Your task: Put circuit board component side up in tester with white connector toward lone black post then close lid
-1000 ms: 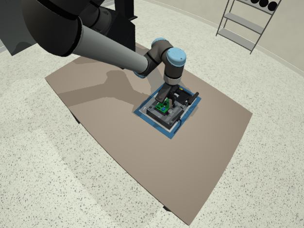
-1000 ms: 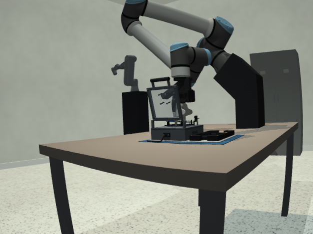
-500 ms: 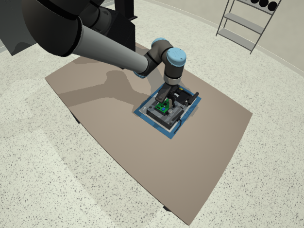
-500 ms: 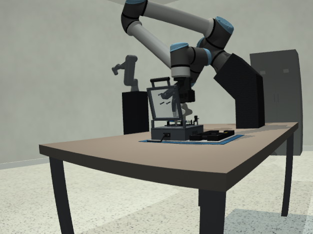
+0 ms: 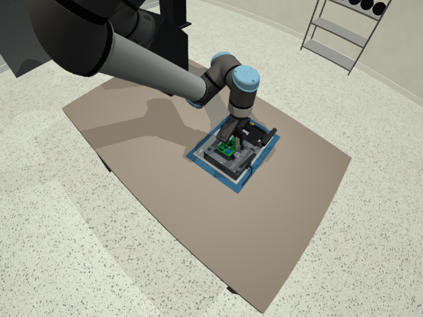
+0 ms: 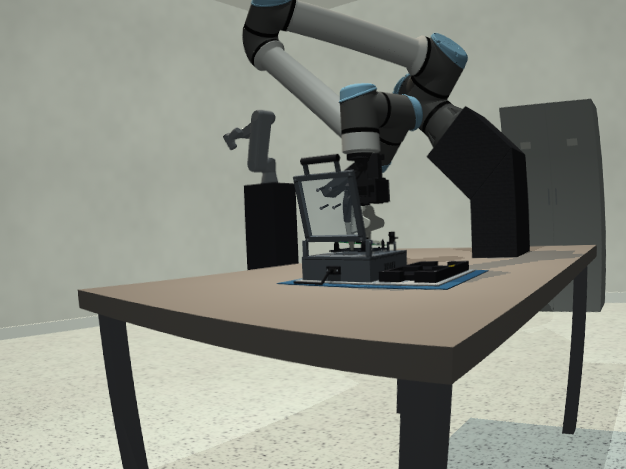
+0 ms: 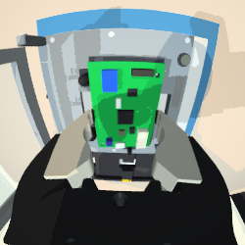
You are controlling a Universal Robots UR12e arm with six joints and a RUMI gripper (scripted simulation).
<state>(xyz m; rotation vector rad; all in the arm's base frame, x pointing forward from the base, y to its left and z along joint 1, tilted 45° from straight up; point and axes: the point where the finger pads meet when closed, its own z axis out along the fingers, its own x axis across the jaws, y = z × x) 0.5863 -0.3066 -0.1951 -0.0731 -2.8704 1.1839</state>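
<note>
Tool (image 7: 122, 128) clamped on green circuit board (image 7: 124, 100), out of tray (image 6: 423, 270) and held over tester (image 6: 352, 265) — seating on pins, then closing upright lid (image 6: 326, 204), left.

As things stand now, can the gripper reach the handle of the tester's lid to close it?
Probably not yet. The gripper is shut on the circuit board over the tester. The lid stands open and its handle looks unobstructed, but the fingers are occupied until the board is released.
</note>
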